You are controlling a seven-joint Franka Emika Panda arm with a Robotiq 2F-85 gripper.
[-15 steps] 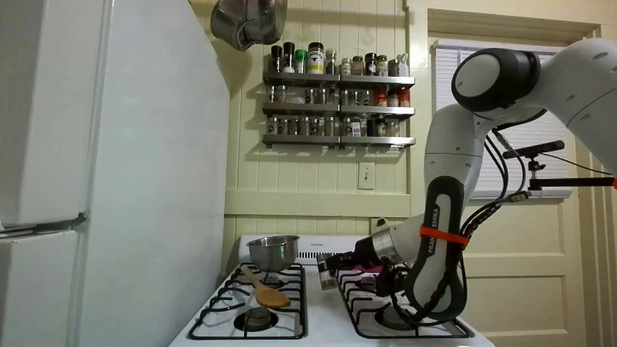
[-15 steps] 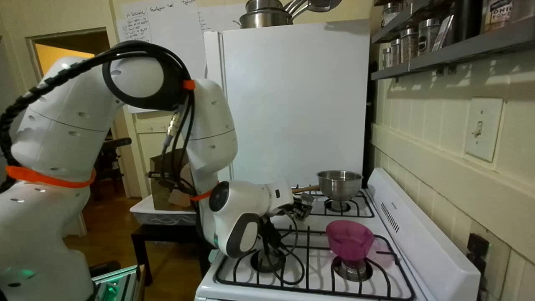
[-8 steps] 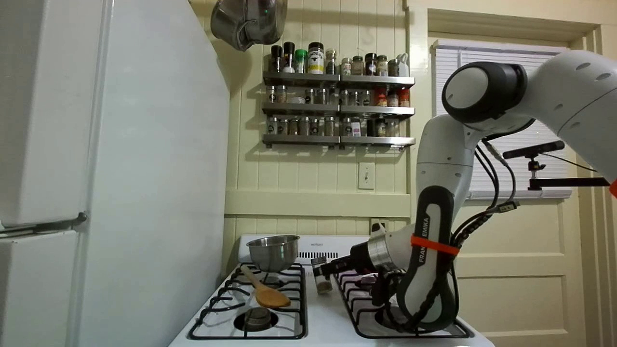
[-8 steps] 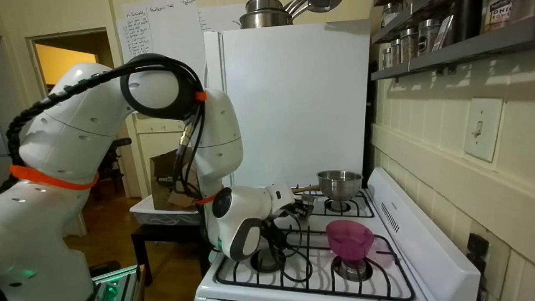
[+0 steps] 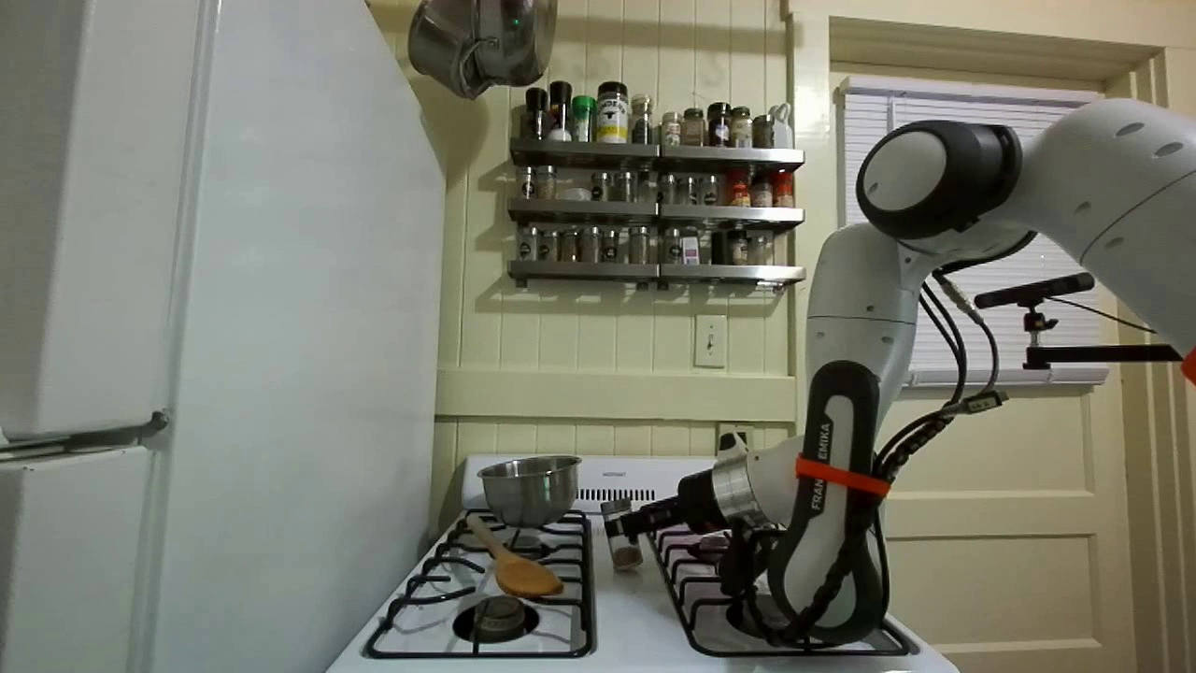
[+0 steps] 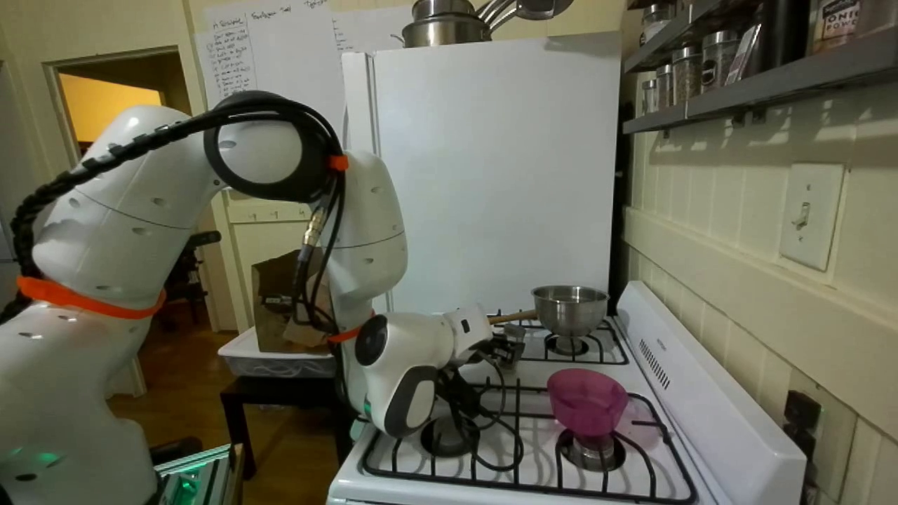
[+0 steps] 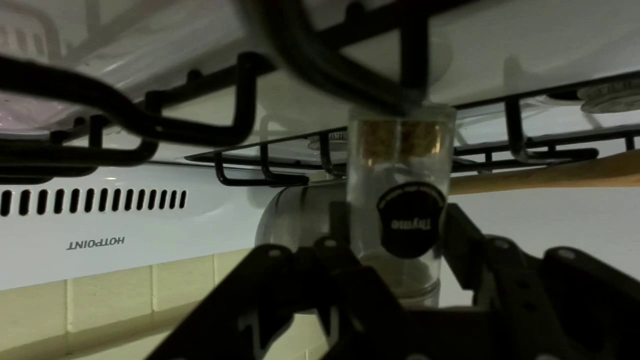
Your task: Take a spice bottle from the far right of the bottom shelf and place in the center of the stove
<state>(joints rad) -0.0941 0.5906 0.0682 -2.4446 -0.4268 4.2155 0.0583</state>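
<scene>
1. The tool [image 7: 397, 230] is pinching a clear spice bottle [image 7: 397, 200] from both sides, and its black label [image 7: 411, 220] is saying "Thyme", upside down in the wrist view.
2. Brown spice [image 7: 377, 139] is filling just a little of the bottle, down at its bottom end.
3. In an exterior view, the bottle is leaning, low in the middle of the frame, over the stove [image 5: 635, 650]. I cannot tell if they are touching.
4. Under it, a white strip [image 5: 624, 608] is running between the left grate [image 5: 478, 655] and the right grate [image 5: 794, 652].
5. A silver pot [image 5: 530, 491] is sitting on the back of the left grate, and a wooden spoon [image 5: 528, 577] is lying in front.
6. A pink bowl [image 6: 588, 400] is sitting at the lower right in an exterior view, near the tall back panel [image 6: 708, 393].
7. Spice jars [image 5: 590, 246] are standing along the bottom shelf [image 5: 589, 271], high in the middle of the frame.
8. A white fridge [image 5: 308, 280] is filling the left side.
</scene>
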